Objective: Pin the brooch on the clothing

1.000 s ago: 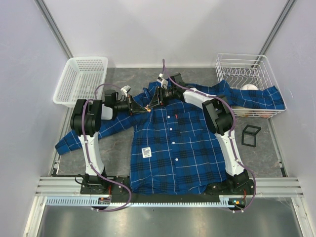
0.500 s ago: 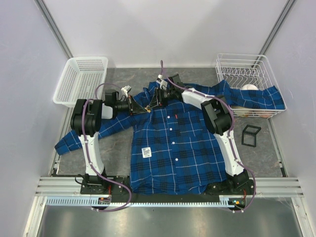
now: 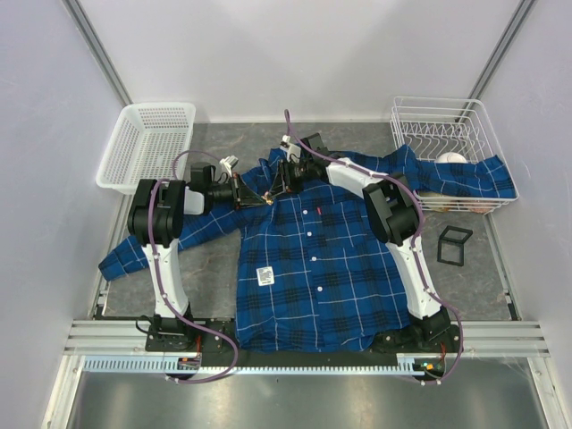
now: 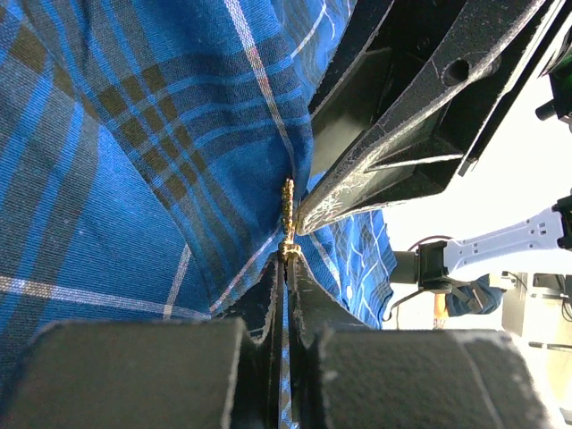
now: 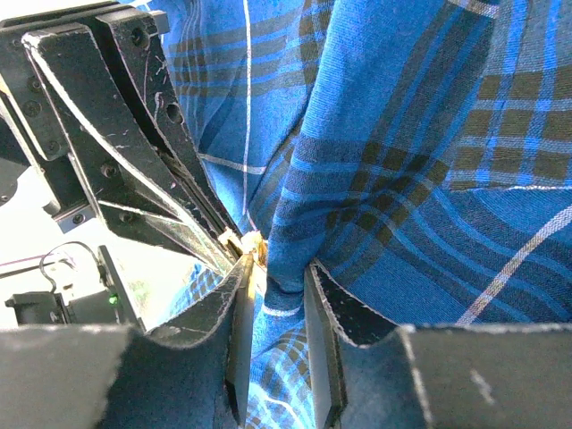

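The blue plaid shirt, the clothing (image 3: 322,259), lies flat on the table with its collar at the far side. Both grippers meet at its right collar area. My left gripper (image 3: 256,199) is shut on the small gold brooch (image 4: 288,214), held edge-on at its fingertips (image 4: 302,268) against the cloth (image 4: 134,161). My right gripper (image 3: 276,188) is part open around a raised fold of the shirt (image 5: 295,223). In the right wrist view the brooch (image 5: 253,243) sits just beside the fold, at my left finger's tip. A white square tag (image 3: 264,276) is on the shirt front.
A white plastic basket (image 3: 147,143) stands at the far left. A white wire rack (image 3: 444,134) stands at the far right, with the shirt's left sleeve (image 3: 474,179) draped over it. A black square frame (image 3: 454,244) lies right of the shirt.
The right arm's wrist and its cable have shifted slightly left. Both grippers stay together at the collar with the brooch between them.
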Controlling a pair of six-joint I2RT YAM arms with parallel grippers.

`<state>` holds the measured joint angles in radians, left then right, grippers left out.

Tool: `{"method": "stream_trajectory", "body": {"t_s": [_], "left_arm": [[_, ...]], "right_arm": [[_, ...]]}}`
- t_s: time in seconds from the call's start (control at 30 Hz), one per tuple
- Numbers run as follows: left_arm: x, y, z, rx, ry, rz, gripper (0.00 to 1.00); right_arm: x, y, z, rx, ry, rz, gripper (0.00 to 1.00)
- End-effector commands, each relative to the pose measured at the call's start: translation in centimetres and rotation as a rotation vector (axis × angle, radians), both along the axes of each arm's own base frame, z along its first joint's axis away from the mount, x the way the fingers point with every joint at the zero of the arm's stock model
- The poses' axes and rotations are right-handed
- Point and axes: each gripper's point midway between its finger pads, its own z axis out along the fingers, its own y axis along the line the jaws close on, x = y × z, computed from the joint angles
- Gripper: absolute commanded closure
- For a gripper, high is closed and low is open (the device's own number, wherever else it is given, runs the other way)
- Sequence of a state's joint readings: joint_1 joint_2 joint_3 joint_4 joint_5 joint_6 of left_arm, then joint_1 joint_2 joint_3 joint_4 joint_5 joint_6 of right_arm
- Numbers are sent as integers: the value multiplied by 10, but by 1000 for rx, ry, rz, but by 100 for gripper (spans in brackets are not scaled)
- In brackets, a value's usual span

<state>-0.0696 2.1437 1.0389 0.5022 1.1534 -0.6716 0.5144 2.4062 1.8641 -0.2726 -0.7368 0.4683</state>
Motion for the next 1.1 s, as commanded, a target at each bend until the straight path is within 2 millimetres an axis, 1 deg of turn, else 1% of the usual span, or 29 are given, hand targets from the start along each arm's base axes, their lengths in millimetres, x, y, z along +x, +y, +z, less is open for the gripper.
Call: {"method": "stream_trajectory", "body": {"t_s": [0.0, 0.3, 0.57, 0.77, 0.83, 0.9, 1.07], "left_arm": [[-3, -19, 32, -32, -134, -101, 98], [-5, -21, 33, -28, -135, -108, 98], [-5, -22, 33, -26, -139, -111, 98], [-8, -23, 34, -21, -149, -121, 98], [-8, -23, 33, -19, -151, -123, 98], [-8, -23, 33, -18, -148, -122, 98], [-7, -24, 32, -17, -150, -122, 98]], "right_arm": [[0, 24, 7, 4, -80, 33, 69], [11, 19, 6, -44, -117, -6, 69], [5, 23, 7, -62, -143, 27, 69], [11, 19, 4, -97, -154, -12, 69], [11, 20, 3, -99, -158, -5, 69], [7, 23, 6, -98, -173, 29, 68], [8, 22, 6, -120, -196, 29, 69]]}}
